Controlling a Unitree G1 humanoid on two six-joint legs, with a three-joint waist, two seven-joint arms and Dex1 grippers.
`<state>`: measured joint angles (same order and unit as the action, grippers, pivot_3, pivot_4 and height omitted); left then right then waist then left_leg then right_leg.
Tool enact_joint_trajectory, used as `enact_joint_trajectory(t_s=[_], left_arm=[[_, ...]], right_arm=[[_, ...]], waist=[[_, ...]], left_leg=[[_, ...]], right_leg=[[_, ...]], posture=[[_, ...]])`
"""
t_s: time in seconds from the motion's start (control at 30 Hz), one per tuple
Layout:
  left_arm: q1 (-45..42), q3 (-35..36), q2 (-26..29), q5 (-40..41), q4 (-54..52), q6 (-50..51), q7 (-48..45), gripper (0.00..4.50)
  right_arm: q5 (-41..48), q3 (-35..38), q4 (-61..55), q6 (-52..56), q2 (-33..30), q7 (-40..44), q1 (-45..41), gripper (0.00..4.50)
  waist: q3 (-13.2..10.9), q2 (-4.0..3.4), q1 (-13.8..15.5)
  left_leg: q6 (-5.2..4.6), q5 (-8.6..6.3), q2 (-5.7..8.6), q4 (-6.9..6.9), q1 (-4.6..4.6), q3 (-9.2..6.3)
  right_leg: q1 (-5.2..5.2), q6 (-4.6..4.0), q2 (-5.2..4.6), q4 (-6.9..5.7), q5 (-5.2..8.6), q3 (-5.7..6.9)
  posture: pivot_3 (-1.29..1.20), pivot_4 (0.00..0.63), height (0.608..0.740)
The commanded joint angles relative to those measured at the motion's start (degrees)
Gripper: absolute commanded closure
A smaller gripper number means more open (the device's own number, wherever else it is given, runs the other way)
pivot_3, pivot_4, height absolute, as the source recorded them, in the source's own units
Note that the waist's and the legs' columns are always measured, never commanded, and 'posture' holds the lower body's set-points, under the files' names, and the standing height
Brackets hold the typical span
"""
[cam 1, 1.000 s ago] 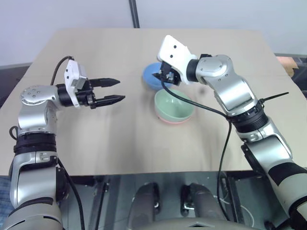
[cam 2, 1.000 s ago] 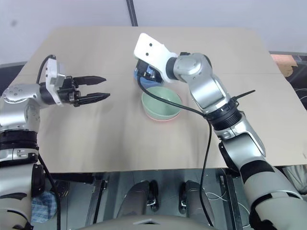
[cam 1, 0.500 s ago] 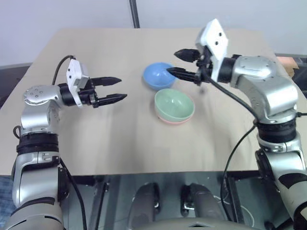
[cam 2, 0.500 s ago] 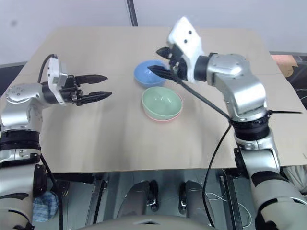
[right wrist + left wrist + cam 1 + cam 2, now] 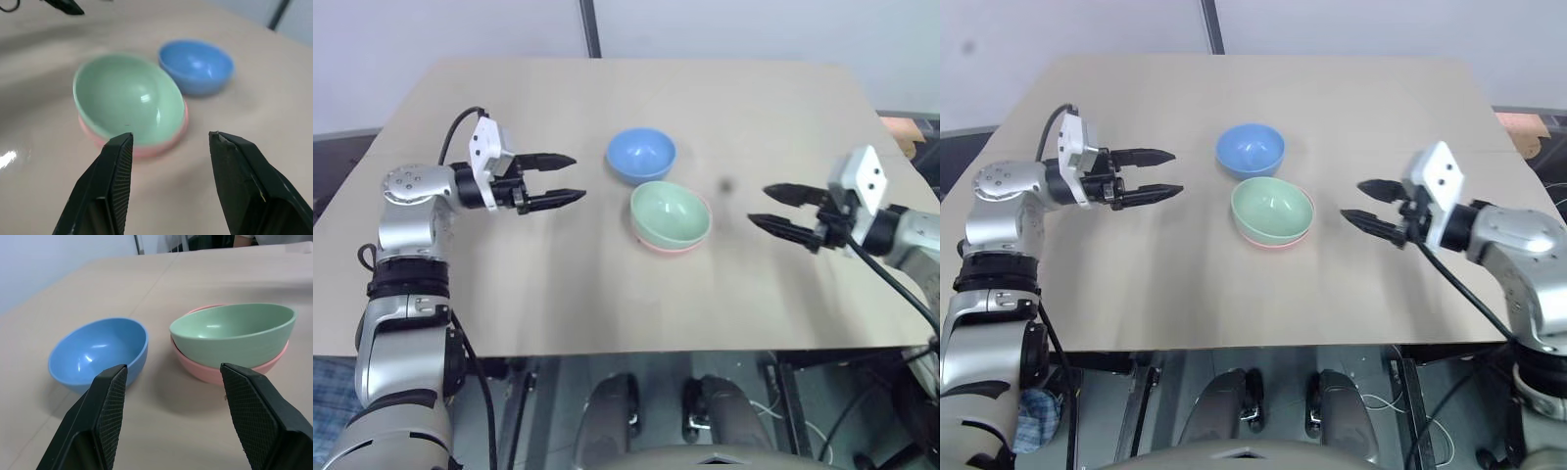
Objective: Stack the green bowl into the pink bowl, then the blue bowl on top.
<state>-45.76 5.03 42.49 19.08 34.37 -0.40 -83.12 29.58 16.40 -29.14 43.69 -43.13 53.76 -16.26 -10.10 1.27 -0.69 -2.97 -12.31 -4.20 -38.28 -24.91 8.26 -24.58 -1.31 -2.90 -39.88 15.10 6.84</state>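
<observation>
The green bowl (image 5: 671, 211) sits tilted in the pink bowl (image 5: 215, 372), blue bowl (image 5: 640, 155) beside; both grippers open, empty.

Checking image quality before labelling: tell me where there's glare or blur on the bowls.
Right wrist view: green bowl and blue bowl look soft, with small glints inside; a bright glare patch on the table. Left wrist view: bowls sharp, faint highlights only.

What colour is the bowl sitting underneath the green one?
Salmon pink. The pink bowl shows best in the left wrist view, below the green bowl.
</observation>
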Motion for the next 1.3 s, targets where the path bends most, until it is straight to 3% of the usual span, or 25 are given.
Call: enact_joint_trajectory(t_s=[0.03,0.33,0.6,0.97,1.13,1.3], left_arm=[[-3.0,-0.3,0.0,-1.8,2.6,-3.9,0.1,1.29],[-13.3,-8.2,-1.6,-17.0,20.6,-25.0,6.7,1.29],[-22.9,-15.7,-6.3,-28.8,32.7,-36.0,14.9,1.29],[-28.5,-21.1,-11.5,-37.9,38.7,-39.5,23.5,1.29],[-30.6,-28.5,-12.0,-48.3,40.0,-38.2,35.2,1.29],[-31.9,-30.7,-14.6,-51.7,41.7,-34.0,41.6,1.29]], right_arm=[[4.8,5.6,-4.4,-1.0,-2.6,1.2,1.0,1.76],[8.1,5.6,-5.8,-0.9,-4.9,-1.4,2.2,1.76],[15.3,8.0,-8.5,-0.1,-6.8,-1.4,2.4,1.76],[19.6,11.5,-10.6,0.5,-10.1,-4.7,4.9,1.76],[20.2,11.5,-10.5,0.0,-10.9,-5.7,5.1,1.76],[20.5,11.1,-10.4,-0.4,-11.5,-6.5,4.8,1.76]], waist=[[0.0,0.00,-0.1],[0.0,0.02,0.2],[0.0,0.05,0.9],[0.0,0.08,1.3],[0.0,0.10,1.4],[-0.1,0.12,1.4]], left_leg=[[0.00,0.00,-0.01,0.00,0.03,0.01],[-0.25,-0.15,0.01,-0.01,0.06,-0.02],[-0.25,-0.15,0.02,-0.02,0.01,-0.04],[-0.26,-0.16,0.02,-0.02,0.00,-0.06],[-0.27,-0.16,0.03,-0.02,-0.01,-0.07],[-0.28,-0.16,0.02,-0.02,-0.03,-0.09]], right_leg=[[0.00,0.00,0.02,-0.01,0.00,-0.02],[0.09,0.01,0.00,0.05,0.00,0.01],[0.09,0.01,0.02,0.09,0.00,0.04],[0.08,0.01,0.02,0.08,0.01,0.04],[0.08,0.01,0.02,0.08,0.01,0.04],[0.08,0.02,0.01,0.08,0.01,0.04]], posture=[[0.00,0.150,0.740],[0.00,0.150,0.740],[0.00,0.150,0.740],[0.00,0.150,0.740],[0.00,0.150,0.740],[0.00,0.150,0.740]])
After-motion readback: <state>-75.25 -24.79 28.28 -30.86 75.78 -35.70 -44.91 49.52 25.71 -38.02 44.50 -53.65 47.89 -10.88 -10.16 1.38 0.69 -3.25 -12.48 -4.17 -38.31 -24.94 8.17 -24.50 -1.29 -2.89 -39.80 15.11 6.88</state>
